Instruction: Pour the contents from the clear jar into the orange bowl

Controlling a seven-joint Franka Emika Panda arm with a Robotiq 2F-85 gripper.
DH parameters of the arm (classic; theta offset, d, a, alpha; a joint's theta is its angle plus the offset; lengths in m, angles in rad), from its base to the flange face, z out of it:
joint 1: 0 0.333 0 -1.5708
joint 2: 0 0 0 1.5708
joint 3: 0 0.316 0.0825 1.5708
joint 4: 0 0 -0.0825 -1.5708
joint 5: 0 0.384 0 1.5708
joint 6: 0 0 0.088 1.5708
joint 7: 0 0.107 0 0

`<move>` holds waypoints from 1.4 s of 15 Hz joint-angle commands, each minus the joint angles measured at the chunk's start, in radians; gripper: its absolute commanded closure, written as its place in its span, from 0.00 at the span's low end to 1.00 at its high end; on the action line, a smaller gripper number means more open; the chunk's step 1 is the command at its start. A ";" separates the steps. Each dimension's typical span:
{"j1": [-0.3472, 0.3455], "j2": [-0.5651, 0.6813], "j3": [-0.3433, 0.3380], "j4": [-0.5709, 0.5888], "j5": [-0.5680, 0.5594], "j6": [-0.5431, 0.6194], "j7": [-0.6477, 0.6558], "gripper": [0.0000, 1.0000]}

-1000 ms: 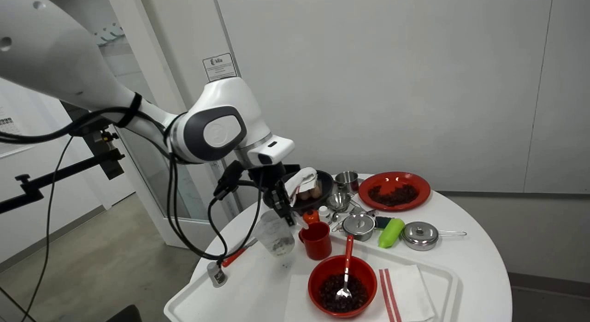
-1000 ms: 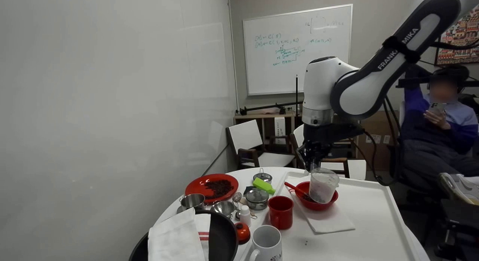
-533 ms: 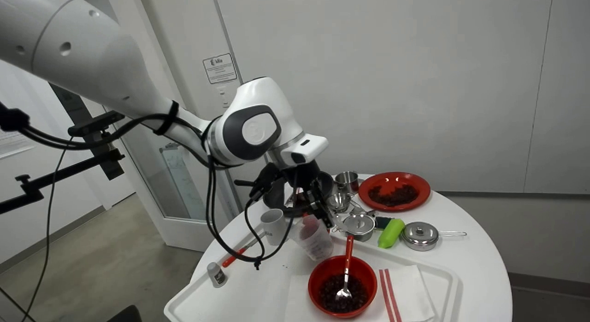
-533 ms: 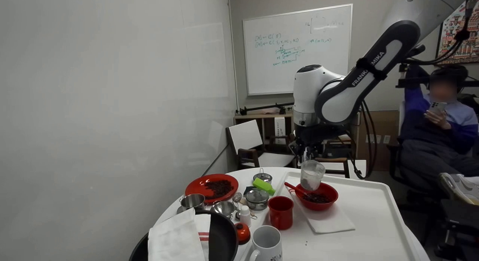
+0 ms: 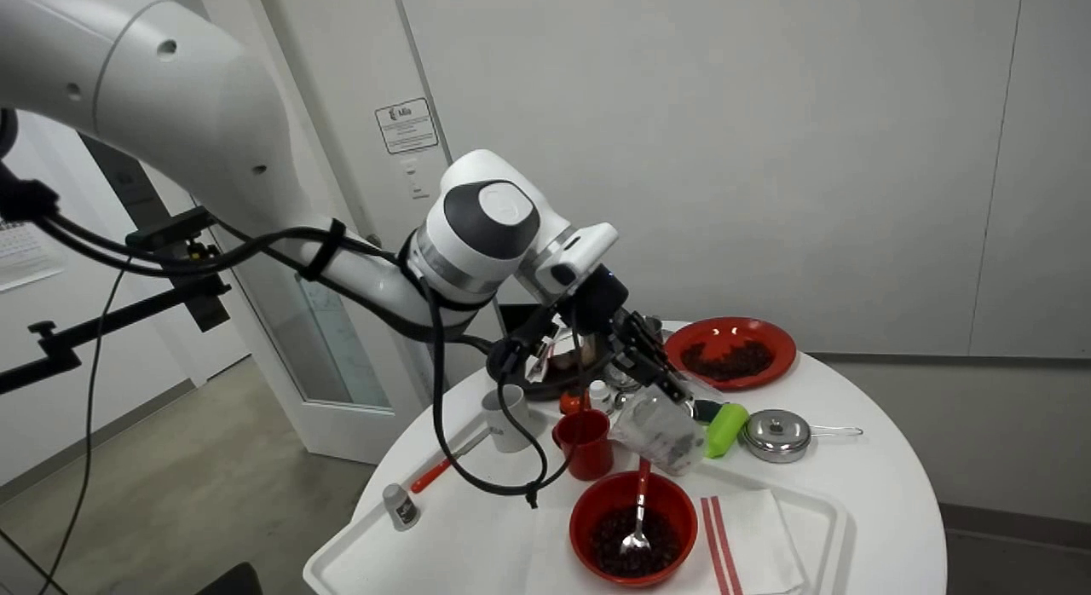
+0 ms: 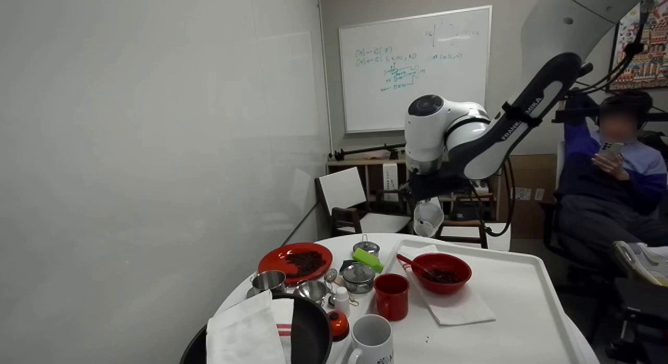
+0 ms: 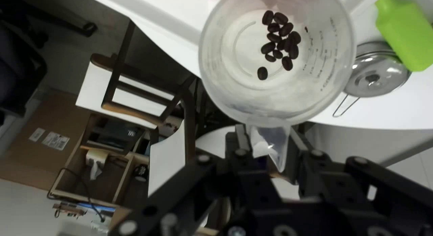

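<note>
Currently your claw (image 7: 269, 136) is clamped on the clear jar (image 5: 658, 430), tilted in midair near the red bowl (image 6: 443, 287), dark beans (image 7: 281, 44) inside. Pouring seems in hand; next, centre its mouth over the bowl and tip.

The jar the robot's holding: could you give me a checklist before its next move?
1. Grip: ok; in the wrist view the gripper is shut on the handle of the jar.
2. Something to pour: ok; dark beans lie at the bottom.
3. Bowl upright: ok; it stands on a cloth.
4. Jar right above the bowl: cannot tell; no view looks straight down.
5. Bowl free of clutter: not ok; a spoon leans in it, handle past the rim, and might get knocked.
</note>
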 commanded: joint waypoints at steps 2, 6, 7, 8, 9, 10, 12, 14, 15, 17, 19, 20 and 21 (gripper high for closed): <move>0.167 0.031 -0.142 0.016 -0.259 -0.080 0.338 0.89; 0.089 -0.022 0.036 -0.018 -0.508 -0.298 0.564 0.89; 0.069 -0.026 0.084 -0.027 -0.539 -0.355 0.595 0.89; 0.048 -0.027 0.132 -0.036 -0.562 -0.410 0.617 0.90; 0.030 -0.024 0.174 -0.042 -0.583 -0.461 0.638 0.89; 0.013 -0.020 0.214 -0.045 -0.596 -0.506 0.656 0.90; -0.012 -0.010 0.274 -0.050 -0.634 -0.597 0.711 0.90; -0.029 0.001 0.320 -0.053 -0.672 -0.690 0.762 0.90; -0.038 0.005 0.338 -0.054 -0.688 -0.730 0.779 0.90; -0.054 0.016 0.372 -0.059 -0.713 -0.798 0.809 0.90; -0.065 0.030 0.396 -0.058 -0.738 -0.862 0.840 0.90; -0.067 0.040 0.404 -0.057 -0.757 -0.900 0.860 0.90; -0.072 0.047 0.414 -0.056 -0.768 -0.926 0.870 0.90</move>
